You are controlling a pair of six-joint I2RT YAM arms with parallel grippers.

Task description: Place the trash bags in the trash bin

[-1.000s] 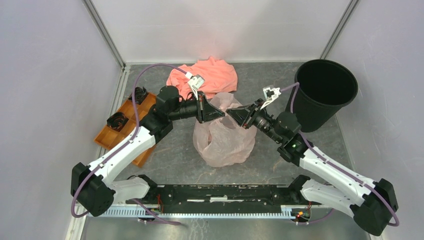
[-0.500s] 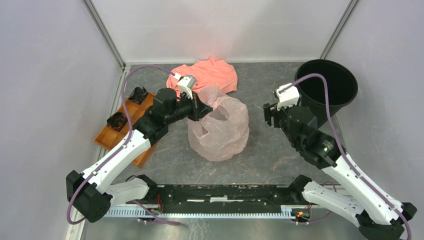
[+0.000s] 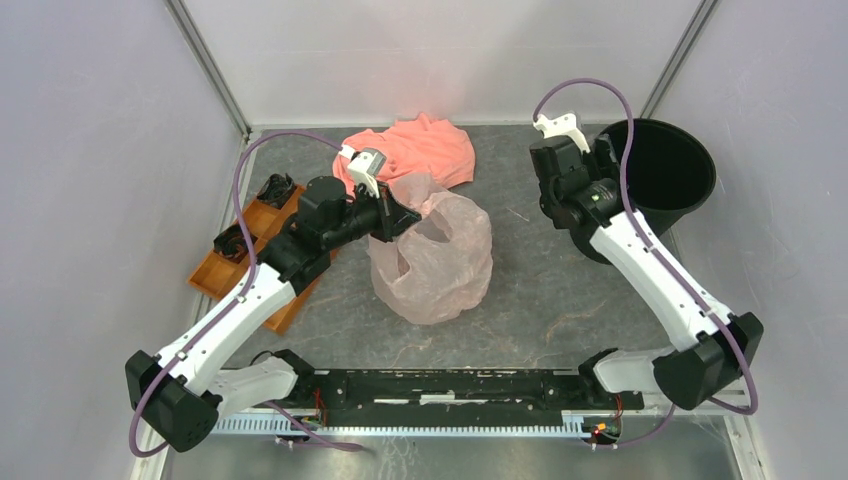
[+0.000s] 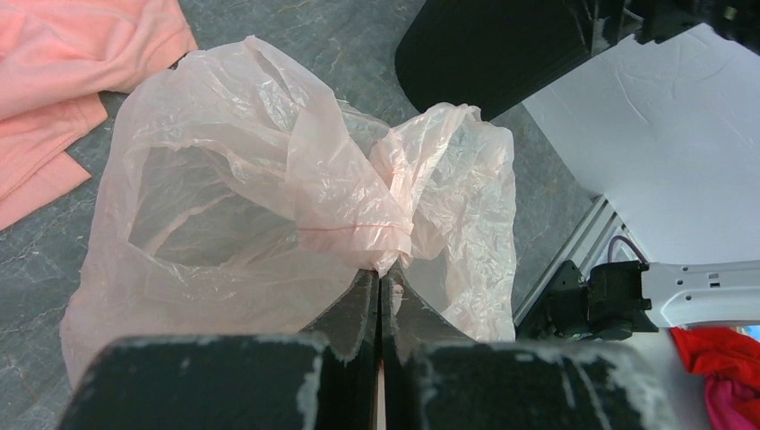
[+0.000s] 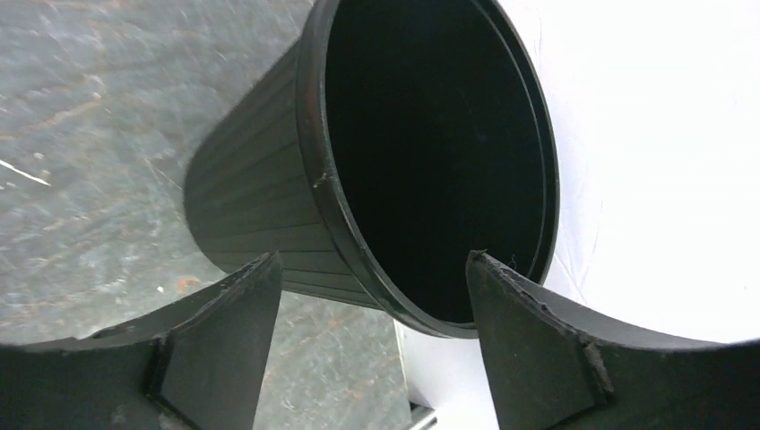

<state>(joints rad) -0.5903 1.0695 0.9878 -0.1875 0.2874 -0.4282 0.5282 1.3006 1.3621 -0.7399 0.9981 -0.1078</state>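
Observation:
The pale pink translucent trash bag (image 3: 435,258) lies puffed up in the middle of the table. My left gripper (image 3: 398,218) is shut on a bunched fold at the bag's upper left edge; in the left wrist view the film (image 4: 296,206) gathers right at the closed fingertips (image 4: 367,291). The black trash bin (image 3: 665,175) stands at the back right. My right gripper (image 3: 600,160) is open and empty beside the bin's left rim. In the right wrist view the bin (image 5: 269,188) shows its dark mouth between the spread fingers (image 5: 242,296).
A salmon-orange cloth (image 3: 415,148) lies at the back, just behind the bag. An orange compartment tray (image 3: 230,270) with small black items sits at the left under the left arm. Grey walls close in on both sides and the back.
My right gripper let go of the bag and swung back right to the bin's rim. My left gripper kept its hold and drew the bag slightly left.

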